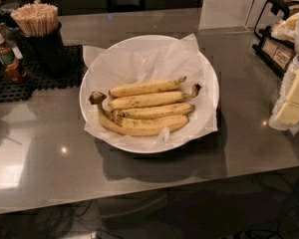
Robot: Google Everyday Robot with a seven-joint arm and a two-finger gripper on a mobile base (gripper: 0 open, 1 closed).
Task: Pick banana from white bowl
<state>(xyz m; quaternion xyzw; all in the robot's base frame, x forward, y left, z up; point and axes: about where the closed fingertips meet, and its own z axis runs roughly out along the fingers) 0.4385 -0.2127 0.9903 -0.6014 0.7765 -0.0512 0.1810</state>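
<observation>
Four bananas (pixel 149 112) are laid side by side in the white bowl (pixel 130 146), which is lined with crinkled white paper (pixel 139 59) and set on a grey counter (pixel 50 153). The banana (pixel 147 87), nearly straight with a short brownish stem end, is placed farthest back of the four. A cup of wooden stirrers (pixel 37 24) and a small bottle (pixel 9 59) are seen at the left. The right gripper is seen at the right edge of the camera view, open and above the counter, to the right of the bowl.
</observation>
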